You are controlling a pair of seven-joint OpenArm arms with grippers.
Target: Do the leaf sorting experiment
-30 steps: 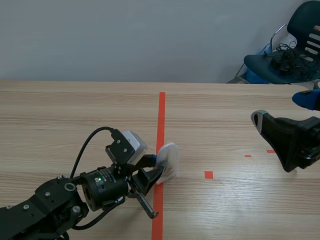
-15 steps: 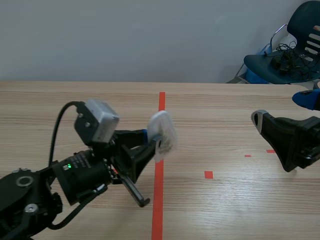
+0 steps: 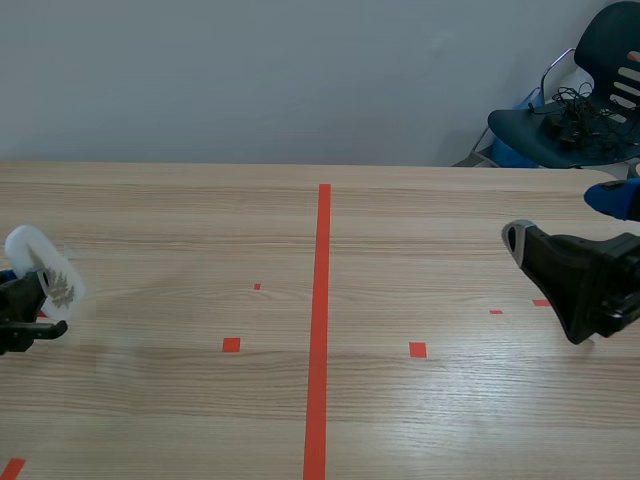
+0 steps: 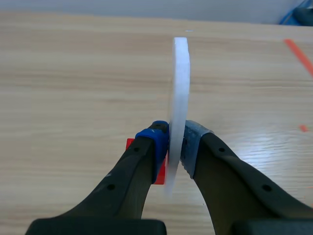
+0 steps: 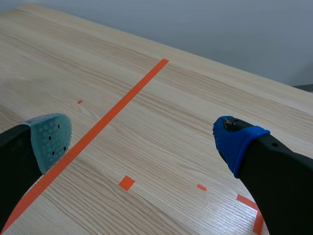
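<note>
A white oblong card (image 3: 38, 264) with a brownish leaf on its face is held upright at the table's far left edge, above the wood. My left gripper (image 3: 22, 297) is shut on its lower rim. In the left wrist view the card (image 4: 180, 83) stands edge-on between the blue and grey pads, and the left gripper (image 4: 175, 145) clamps it over a red tape square. My right gripper (image 5: 142, 139) hangs open at the table's right side, nothing between its fingers. It also shows in the scene view, the right gripper (image 3: 563, 218).
A long orange-red tape line runs down the table's middle, with small red squares on both sides. A dark blue chair (image 3: 570, 110) with cables on it stands beyond the table's far right corner.
My left arm has swung from the centre tape line to the far left edge, carrying the white card with it. The right arm has stayed where it was.
</note>
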